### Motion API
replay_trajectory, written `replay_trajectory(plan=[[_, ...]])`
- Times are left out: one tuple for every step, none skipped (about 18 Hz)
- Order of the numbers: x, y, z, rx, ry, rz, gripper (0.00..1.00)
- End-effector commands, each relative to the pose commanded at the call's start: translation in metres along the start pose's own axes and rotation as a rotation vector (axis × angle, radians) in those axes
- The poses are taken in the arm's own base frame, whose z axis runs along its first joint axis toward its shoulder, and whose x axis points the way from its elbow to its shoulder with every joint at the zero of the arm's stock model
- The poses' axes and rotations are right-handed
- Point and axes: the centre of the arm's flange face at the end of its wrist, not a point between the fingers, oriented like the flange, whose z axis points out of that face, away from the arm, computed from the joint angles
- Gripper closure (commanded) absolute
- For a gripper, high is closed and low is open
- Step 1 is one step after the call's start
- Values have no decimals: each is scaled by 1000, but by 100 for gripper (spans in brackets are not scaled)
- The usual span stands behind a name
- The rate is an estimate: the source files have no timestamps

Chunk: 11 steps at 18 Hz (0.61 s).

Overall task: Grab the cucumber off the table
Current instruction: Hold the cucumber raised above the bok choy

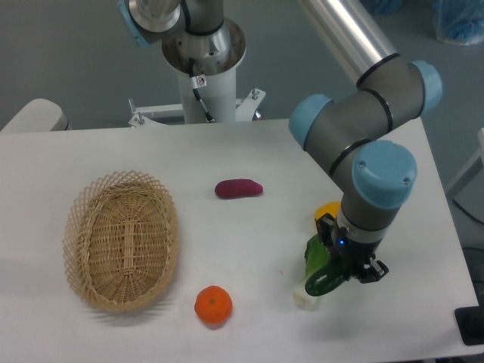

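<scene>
White table with the arm bent low at four o'clock.
Gripper under the wrist, partly closed around the cucumber, over bok choy.

arm bent low, gripper pointing down

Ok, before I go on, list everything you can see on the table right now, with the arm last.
Table: one, white, fills the view.
Wicker basket: one, tan, left side, nothing visible inside.
Sweet potato: one, purple, centre.
Orange: one, orange, front centre.
Bok choy: one, light green with white stalk, under the gripper.
Yellow object: one, mostly hidden behind the wrist.
Cucumber: one, dark green, at the gripper.
Gripper: one, black, right side; jaws partly closed.
</scene>
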Motion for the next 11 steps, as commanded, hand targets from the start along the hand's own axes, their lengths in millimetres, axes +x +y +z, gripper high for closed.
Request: replay_trajectory(plan=[[0, 0, 0, 0, 0, -2, 64], [0, 0, 1, 0, 2, -2, 64], [0, -1, 2, -2, 3, -2, 64], [0, 0, 1, -18, 1, 4, 64], [0, 0, 2, -32, 1, 6, 64], [0, 0, 2, -32, 1, 8, 63], [1, 0, 3, -34, 2, 8, 63], [1, -1, 3, -35, 0, 9, 63], [1, -2, 3, -35, 0, 11, 63], [1, -2, 3, -37, 0, 11, 63], [1, -2, 3, -35, 0, 11, 63]])
